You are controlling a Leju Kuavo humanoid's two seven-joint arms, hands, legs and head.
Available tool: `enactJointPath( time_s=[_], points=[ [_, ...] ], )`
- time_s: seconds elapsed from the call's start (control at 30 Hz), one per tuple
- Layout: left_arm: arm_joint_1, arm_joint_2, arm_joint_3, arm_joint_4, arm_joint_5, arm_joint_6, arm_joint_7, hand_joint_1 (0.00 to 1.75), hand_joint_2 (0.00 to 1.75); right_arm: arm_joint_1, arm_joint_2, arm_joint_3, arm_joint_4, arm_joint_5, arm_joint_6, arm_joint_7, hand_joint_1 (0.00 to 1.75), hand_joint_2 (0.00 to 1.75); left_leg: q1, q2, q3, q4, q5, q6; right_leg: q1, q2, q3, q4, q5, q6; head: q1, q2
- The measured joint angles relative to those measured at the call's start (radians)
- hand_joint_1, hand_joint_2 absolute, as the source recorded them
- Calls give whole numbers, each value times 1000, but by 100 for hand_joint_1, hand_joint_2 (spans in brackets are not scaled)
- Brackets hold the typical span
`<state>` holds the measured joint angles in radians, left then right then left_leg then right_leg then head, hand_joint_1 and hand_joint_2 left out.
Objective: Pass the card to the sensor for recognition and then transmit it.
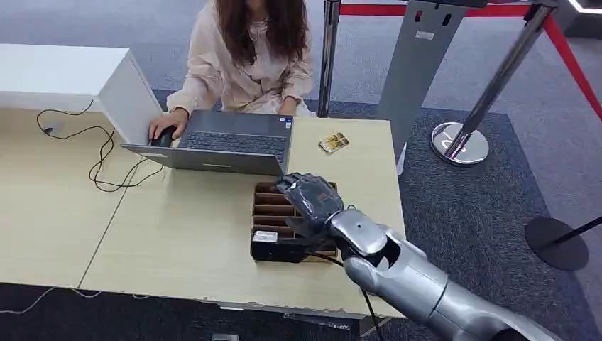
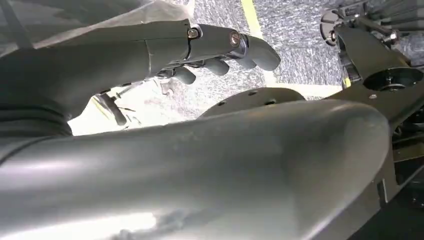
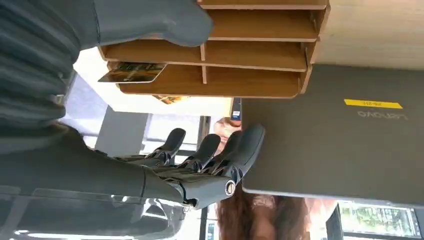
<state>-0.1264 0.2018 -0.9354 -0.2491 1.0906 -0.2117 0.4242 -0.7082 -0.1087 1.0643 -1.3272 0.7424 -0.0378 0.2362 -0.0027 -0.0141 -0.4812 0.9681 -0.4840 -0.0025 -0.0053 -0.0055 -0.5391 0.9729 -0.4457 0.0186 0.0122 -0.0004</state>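
Note:
A wooden slotted card holder (image 1: 272, 208) stands on the table near its right edge. My right hand (image 1: 310, 199) hovers over the holder's right side, fingers apart and holding nothing. In the right wrist view a card (image 3: 132, 72) lies in one slot of the holder (image 3: 250, 55), just beyond my thumb (image 3: 150, 20), while the fingers (image 3: 220, 152) are spread in the air. A second card (image 1: 333, 143) lies flat on the table behind the holder. My left hand (image 2: 210, 47) hangs at my side, holding nothing.
A person sits behind the table at a grey laptop (image 1: 227, 145), one hand on a mouse (image 1: 162, 137). A white box (image 1: 71, 71) and a black cable (image 1: 106, 156) are at the left. A stanchion base (image 1: 460, 142) and red barrier stand right of the table.

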Motion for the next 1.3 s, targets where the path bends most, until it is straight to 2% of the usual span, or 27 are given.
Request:
enactJointPath(
  time_s=[0.4,0.73,1.3],
  points=[
    [-1,0,0,0,-1,2,0,0,0,-19,28,19,52,-3,-19,-9,66,175,0,0,0,0,0,0,0,0,0,0,0,0,0,0],
    [-1,-2,0,0,2,2,0,0,0,-34,42,18,116,20,-61,-8,63,175,0,0,0,0,0,0,0,0,0,0,0,0,0,0],
    [4,-2,0,0,10,2,-10,0,0,-38,43,13,174,44,-68,11,61,175,0,0,0,0,0,0,0,0,0,0,0,0,0,0]
  ],
)
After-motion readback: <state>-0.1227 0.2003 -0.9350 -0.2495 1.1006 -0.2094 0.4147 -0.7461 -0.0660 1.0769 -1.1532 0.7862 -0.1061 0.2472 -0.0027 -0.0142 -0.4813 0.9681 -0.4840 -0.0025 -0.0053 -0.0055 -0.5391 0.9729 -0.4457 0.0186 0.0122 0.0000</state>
